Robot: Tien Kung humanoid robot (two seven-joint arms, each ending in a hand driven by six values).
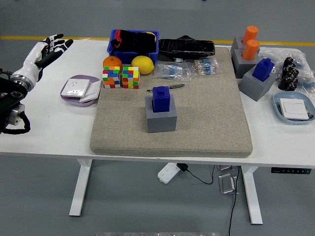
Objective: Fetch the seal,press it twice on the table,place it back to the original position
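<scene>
Table: white, with a grey mat (197, 123) across its middle.
Seal: blue seal (161, 98) upright on its grey base (161, 119), mid-mat.
Hand: your left hand (49, 49) hovers spread and empty at the far-left corner.
Bearing: seal lies well right of it and nearer you.

A white table (59, 128) filled the frame, a grey felt mat (206, 118) covering its middle. At the mat's centre a blue seal (161, 99) sat upright on a grey block (161, 119), a pen (167, 88) lying just behind it. At the upper left, the robot's left hand (49, 49) hung over the table's corner, fingers spread and holding nothing. Two colourful puzzle cubes (121, 77), an orange (112, 62) and a lemon (142, 64) stood near a blue bin (134, 46) at the top. More seals on grey blocks (253, 64) stood at the upper right.
</scene>
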